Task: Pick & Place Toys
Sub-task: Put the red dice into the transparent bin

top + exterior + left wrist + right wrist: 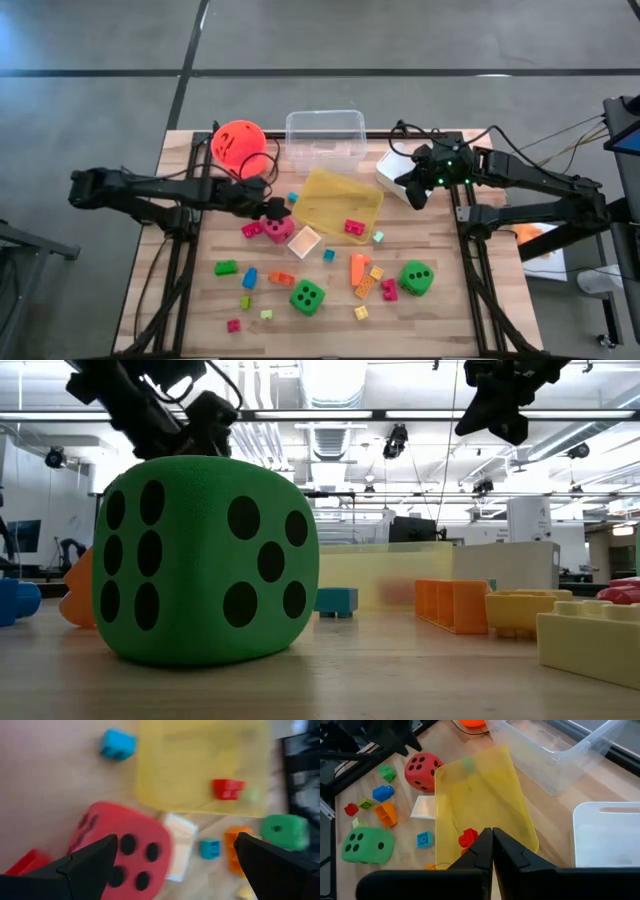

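The toys lie scattered on the wooden table: a pink-red dotted die (280,229), two green dotted dice (308,296) (417,277) and several small bright blocks such as a blue one (249,277). One red block (353,227) lies in the yellow tray (335,200). My left gripper (272,211) hangs open just above the pink-red die (120,847), slanting down, with its fingers (87,867) wide apart and not touching it. My right gripper (492,834) is shut on nothing, in the air between the yellow tray and the white tray (392,172).
A clear tub (325,135) and an orange bucket (238,142) stand at the far edge. A small white square tray (303,241) sits beside the pink-red die. In the low view one green die (205,560) fills the foreground. Black frame rails run along both table sides.
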Available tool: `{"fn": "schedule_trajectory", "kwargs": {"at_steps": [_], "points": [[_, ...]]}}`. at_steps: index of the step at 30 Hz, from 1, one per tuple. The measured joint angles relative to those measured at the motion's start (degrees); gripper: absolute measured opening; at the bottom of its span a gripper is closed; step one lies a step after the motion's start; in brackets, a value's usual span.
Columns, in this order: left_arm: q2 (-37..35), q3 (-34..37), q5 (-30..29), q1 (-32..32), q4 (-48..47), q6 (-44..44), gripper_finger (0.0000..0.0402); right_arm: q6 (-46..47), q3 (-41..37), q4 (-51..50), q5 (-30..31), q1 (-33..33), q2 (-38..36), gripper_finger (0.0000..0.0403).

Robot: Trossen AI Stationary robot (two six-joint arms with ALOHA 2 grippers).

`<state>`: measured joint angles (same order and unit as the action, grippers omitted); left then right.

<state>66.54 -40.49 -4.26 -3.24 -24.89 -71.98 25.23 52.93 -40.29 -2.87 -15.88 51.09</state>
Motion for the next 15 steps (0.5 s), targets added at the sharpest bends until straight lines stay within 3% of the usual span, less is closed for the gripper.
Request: {"fn": "schedule_trajectory", "kwargs": {"at_steps": [6,11,15], "points": [[2.0,-6.7,-1.0,-0.1,-8.2,6.7,0.0398,-0.4,0.0,0.0,0.0,0.0,0.0,0.0008],[4.7,-12.7,-5.5,0.1,-15.6,19.1,0.0398,-2.5,0.0,0.2,0.0,0.0,0.0,0.0009],[8.0,-14.9,-5.2,1.2,-15.9,29.6,0.0398,-2.7,0.0,0.2,0.0,0.0,0.0,0.0009]]}}
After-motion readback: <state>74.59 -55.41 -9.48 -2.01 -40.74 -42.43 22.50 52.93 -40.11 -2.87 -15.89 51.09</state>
